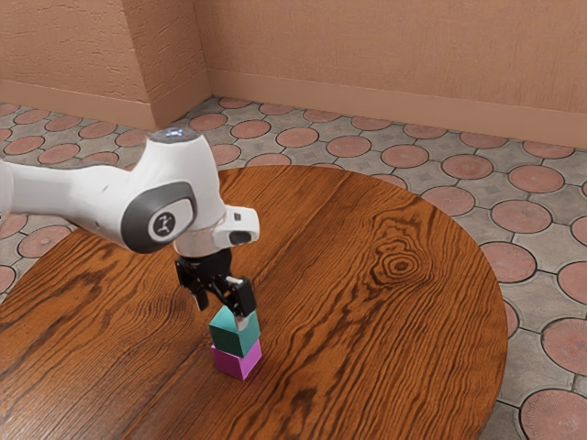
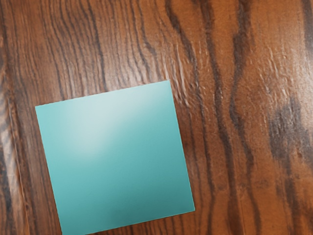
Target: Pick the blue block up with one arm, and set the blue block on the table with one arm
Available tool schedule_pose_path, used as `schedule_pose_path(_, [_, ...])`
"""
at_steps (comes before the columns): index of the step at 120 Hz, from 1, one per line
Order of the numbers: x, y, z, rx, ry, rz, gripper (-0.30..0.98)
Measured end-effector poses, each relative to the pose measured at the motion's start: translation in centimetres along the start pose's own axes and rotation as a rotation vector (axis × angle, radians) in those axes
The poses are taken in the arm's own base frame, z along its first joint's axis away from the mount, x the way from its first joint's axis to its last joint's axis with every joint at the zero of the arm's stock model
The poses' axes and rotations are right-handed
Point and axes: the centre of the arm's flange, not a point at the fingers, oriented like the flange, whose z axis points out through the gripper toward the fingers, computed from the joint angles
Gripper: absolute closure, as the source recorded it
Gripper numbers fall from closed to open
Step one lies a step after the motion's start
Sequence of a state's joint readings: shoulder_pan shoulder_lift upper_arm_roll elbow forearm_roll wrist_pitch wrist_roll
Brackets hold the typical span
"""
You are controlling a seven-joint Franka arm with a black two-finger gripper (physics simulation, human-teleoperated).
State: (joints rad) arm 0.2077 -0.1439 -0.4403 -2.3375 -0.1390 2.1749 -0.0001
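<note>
Gripper spread, eleven o'clock from blue block, exterior view; off-centre descent might shove it off magenta block.

Wooden table and tiled floor suggest a home.

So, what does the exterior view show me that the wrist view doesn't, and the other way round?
Exterior view: the arm, the open gripper at the stack, the magenta block under the teal block, the table's curved rim, the tiled floor and the walls.

Wrist view: the teal block's top face from above, with a pale sheen and nothing across it; in the exterior view the gripper partly covers that face.

Both: the teal block and the dark-grained wooden tabletop.
</note>
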Motion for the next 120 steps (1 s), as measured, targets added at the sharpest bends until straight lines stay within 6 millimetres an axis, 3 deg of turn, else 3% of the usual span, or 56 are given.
schedule_pose_path(120, [3.0, -0.7, 3.8, -0.020, -0.063, 0.032, 0.00])
